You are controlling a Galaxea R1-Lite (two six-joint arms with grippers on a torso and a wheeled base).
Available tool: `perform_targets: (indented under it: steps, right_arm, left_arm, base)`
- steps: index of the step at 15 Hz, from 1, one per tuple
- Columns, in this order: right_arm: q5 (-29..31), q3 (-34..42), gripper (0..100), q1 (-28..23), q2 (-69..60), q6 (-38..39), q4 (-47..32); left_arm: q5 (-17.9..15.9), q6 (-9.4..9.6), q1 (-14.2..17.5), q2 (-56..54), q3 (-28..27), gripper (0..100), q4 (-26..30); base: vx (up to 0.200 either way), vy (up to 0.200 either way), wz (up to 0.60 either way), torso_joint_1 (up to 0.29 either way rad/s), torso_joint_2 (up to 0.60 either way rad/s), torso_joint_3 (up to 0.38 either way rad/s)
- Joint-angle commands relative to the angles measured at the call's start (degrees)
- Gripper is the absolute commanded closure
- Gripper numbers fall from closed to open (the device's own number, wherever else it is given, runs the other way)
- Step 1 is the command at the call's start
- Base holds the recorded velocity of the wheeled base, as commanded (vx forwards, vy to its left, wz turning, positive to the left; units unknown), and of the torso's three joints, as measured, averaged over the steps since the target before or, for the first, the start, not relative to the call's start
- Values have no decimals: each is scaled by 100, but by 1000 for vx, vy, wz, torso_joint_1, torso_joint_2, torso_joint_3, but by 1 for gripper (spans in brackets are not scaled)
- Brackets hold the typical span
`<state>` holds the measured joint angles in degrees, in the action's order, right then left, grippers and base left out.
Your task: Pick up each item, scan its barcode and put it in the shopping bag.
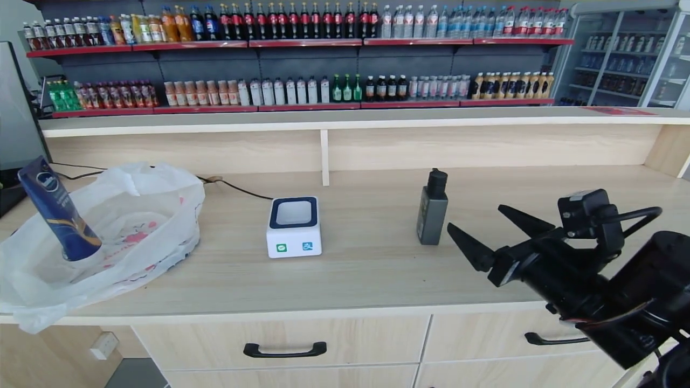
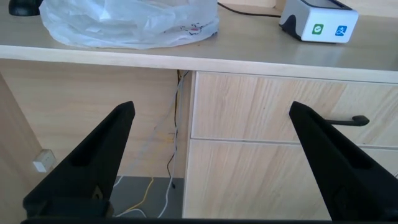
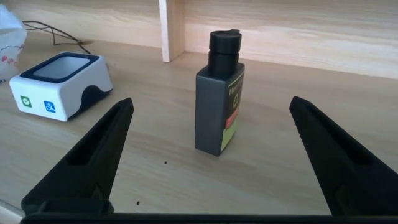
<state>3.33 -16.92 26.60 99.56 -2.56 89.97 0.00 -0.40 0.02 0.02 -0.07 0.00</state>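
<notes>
scanner [image 1: 294,226]: white box near the middle of the counter [image 1: 377,269]
grey bottle [image 1: 432,210]: upright, right of the scanner, nothing touching it
right gripper [image 1: 475,217]: spread wide, holding nothing, near the grey bottle
shopping bag [image 1: 135,226]: white plastic at the counter's left end, 1 blue tube [image 1: 56,207] leaning inside
left gripper [image 2: 211,106]: spread wide, empty, low before the drawers [image 2: 280,106]

The black right gripper [image 1: 473,216] has tapered fingers [image 1: 470,247], looped cable [image 1: 641,213].
</notes>
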Motion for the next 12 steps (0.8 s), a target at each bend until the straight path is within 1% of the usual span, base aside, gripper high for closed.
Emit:
perform_targets:
  steps: [1,6,8,11,12]
  right_arm:
    - [247,-312,0,65,433,54,3]
    - [810,-1173,0,188,1188,168,3]
    - [1320,-1428,0,451,1373,353,3]
    - [1697,-2114,0,460,1795,528,-120]
    - [1750,-2193,0,451,1848,546,-137]
  left_arm:
    - [0,5,-2,-2,7,0,0]
    - [0,-4,-2,-2,7,0,-18]
    - [0,-4,-2,-2,7,0,-35]
    - [0,-4,-2,-2,7,0,-44]
    - [0,-4,-2,-2,7,0,-44]
  base:
    - [0,0,0,0,0,0]
    - [0,0,0,0,0,0]
    - [0,0,0,0,0,0]
    - [0,0,0,0,0,0]
    - [0,0,0,0,0,0]
